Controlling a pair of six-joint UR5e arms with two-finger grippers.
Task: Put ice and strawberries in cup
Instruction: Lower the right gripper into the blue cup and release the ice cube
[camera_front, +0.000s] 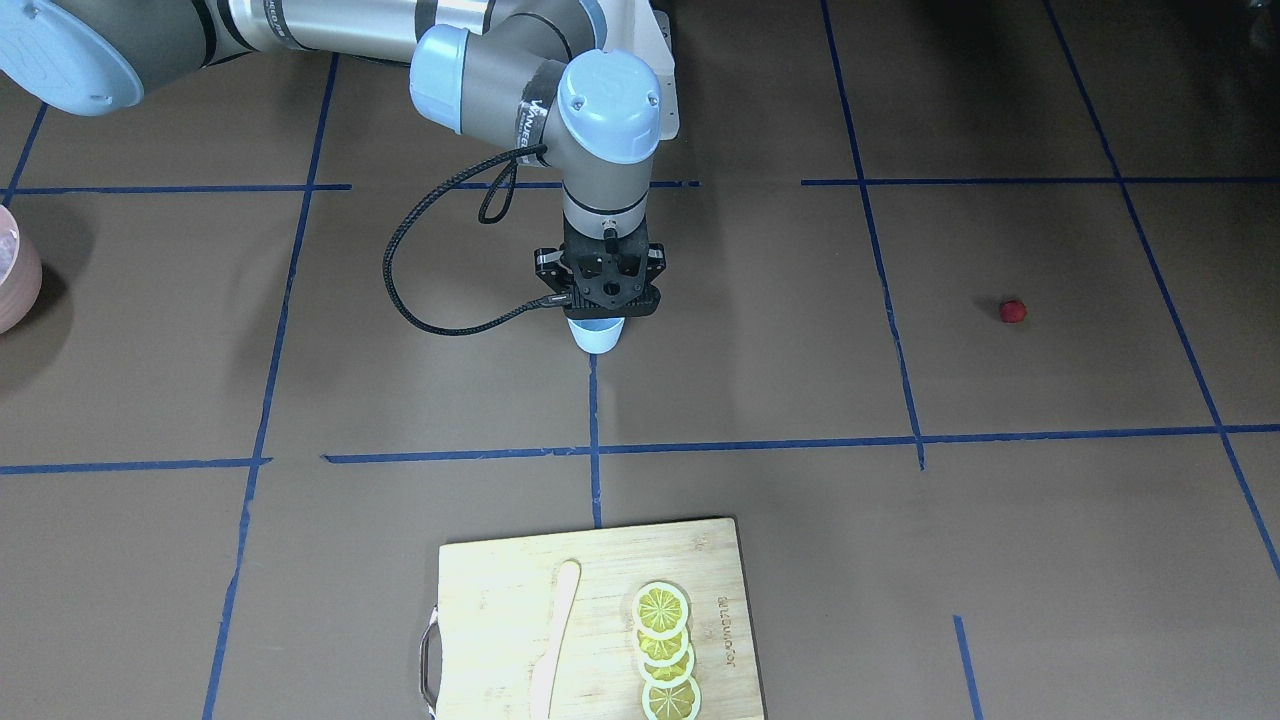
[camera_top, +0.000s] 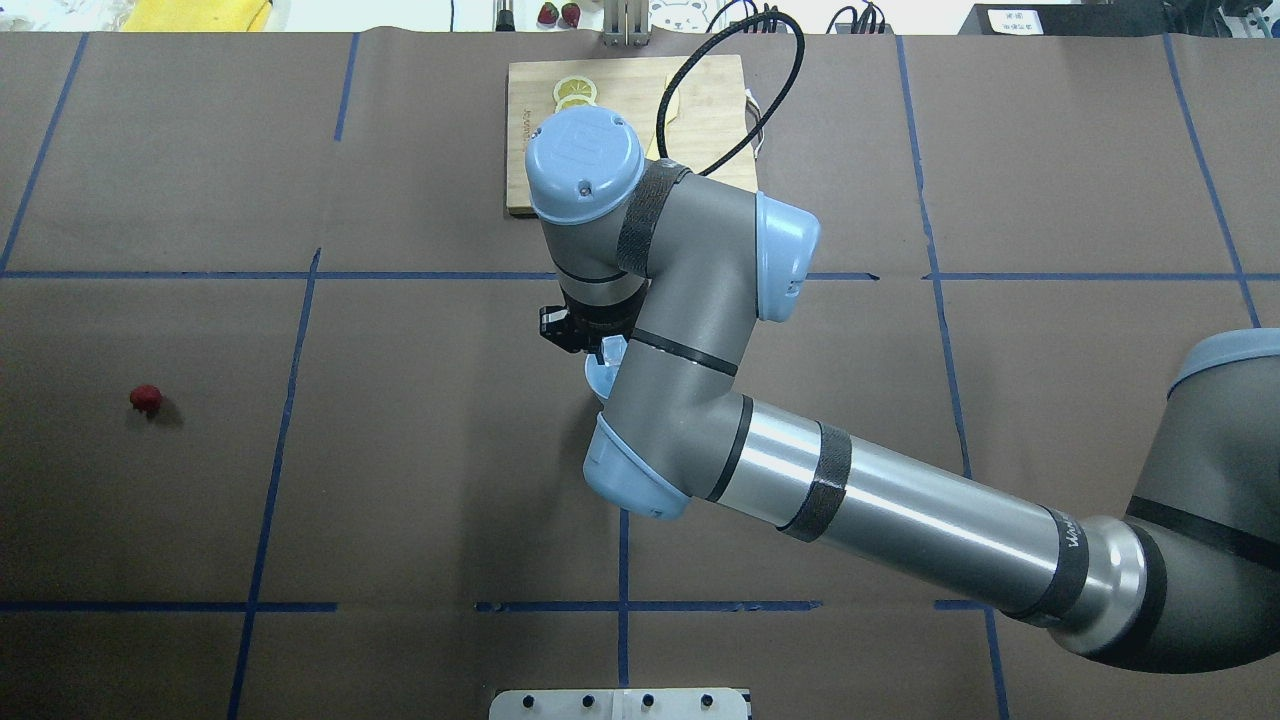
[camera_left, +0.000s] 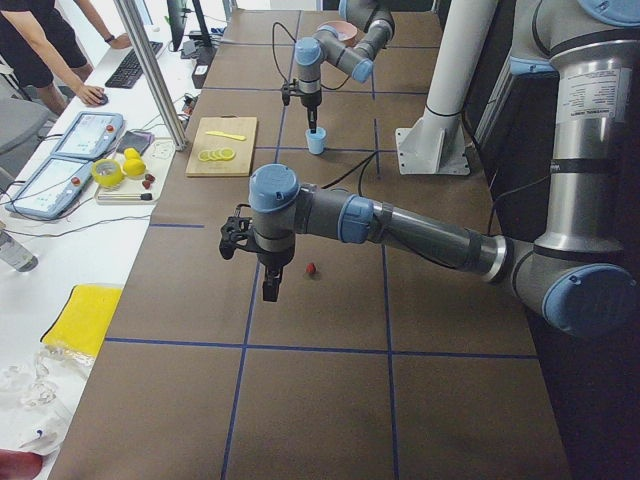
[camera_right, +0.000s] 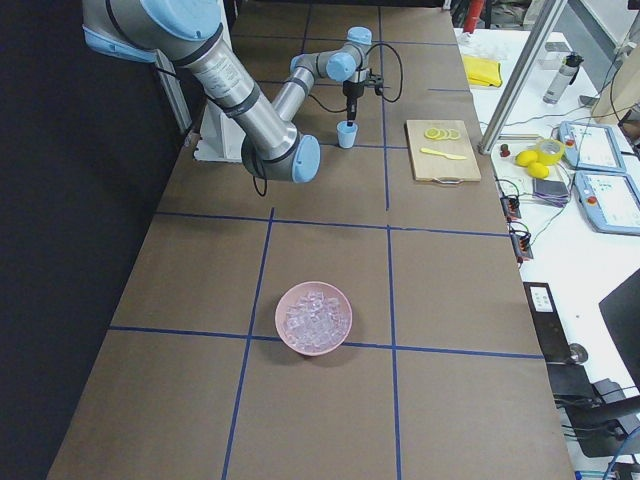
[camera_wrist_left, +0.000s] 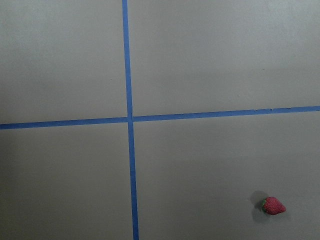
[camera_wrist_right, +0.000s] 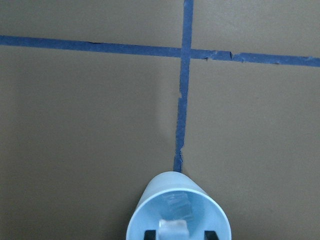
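Well, my right hand (camera_wrist_right: 178, 234) hangs straight down over the cup (camera_front: 597, 338), which stands upright on the table (camera_front: 800, 350) directly beneath it, at the end of a strip of blue tape (camera_wrist_right: 181, 135). From the right wrist, its two dark fingertips (camera_wrist_right: 148, 234) sit over the cup's mouth, spread apart. An ice cube (camera_wrist_right: 172, 229) shows between them, and neither tip seems to touch it. Another cube (camera_wrist_right: 176, 202) lies deeper inside the cup. The bowl (camera_right: 280, 320) with the rest of the ice (camera_right: 315, 318) sits well apart from this hand, far out to my right. The cutting board (camera_front: 500, 590), with its lemon slices (camera_front: 665, 650) and a pale knife (camera_front: 558, 640), lies beyond the cup on the far side of the table. The strawberry (camera_wrist_left: 273, 205) is well apart from my right hand and from the cup, alone on the table far off to my left. My left hand (camera_left: 268, 290) points down near it. The fruit lies on the table close beside that hand rather than under it, and shows low in the right corner of the left wrist camera. That hand appears only in the side camera, so I cannot tell whether its fingers are spread or pressed together.
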